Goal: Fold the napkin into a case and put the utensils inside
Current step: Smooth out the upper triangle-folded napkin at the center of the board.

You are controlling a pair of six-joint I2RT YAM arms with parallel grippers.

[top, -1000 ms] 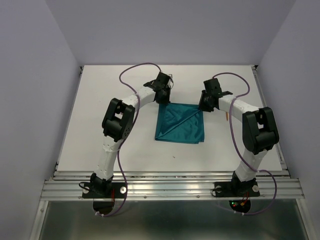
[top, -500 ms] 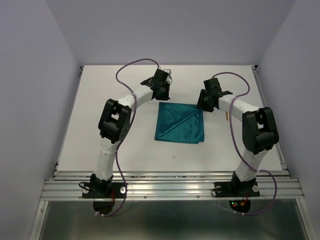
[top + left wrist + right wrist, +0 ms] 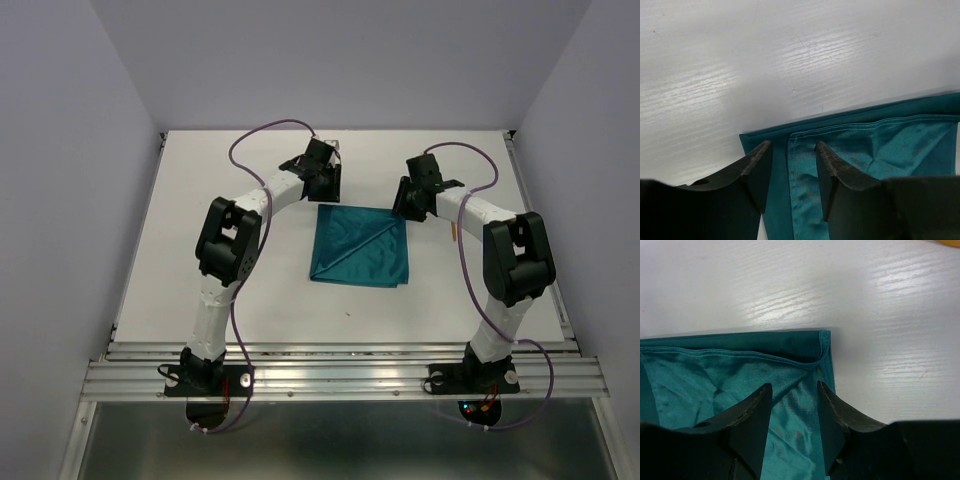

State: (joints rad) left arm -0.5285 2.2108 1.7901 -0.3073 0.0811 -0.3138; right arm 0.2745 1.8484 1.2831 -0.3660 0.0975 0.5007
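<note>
The napkin (image 3: 360, 245) lies flat on the white table as a teal folded square with a diagonal crease. My left gripper (image 3: 324, 186) hovers open over its far left corner; in the left wrist view the napkin (image 3: 880, 145) shows layered edges beneath the left gripper (image 3: 793, 147), with nothing pinched. My right gripper (image 3: 408, 204) is open above the far right corner, and the napkin (image 3: 715, 375) lies loose under the right gripper (image 3: 795, 387). Of the utensils only an orange sliver (image 3: 456, 233) shows beside the right forearm, and an orange bit (image 3: 949, 242) at the right wrist view's edge.
Bare white table (image 3: 220, 260) surrounds the cloth on all sides. Purple cables (image 3: 270, 140) arc over both arms at the back. Grey walls enclose the table at left, right and rear.
My left gripper has opened, let go of the napkin's far left corner and drawn back slightly toward the far left. The right gripper opened wider and stays at its corner. The napkin lies still.
</note>
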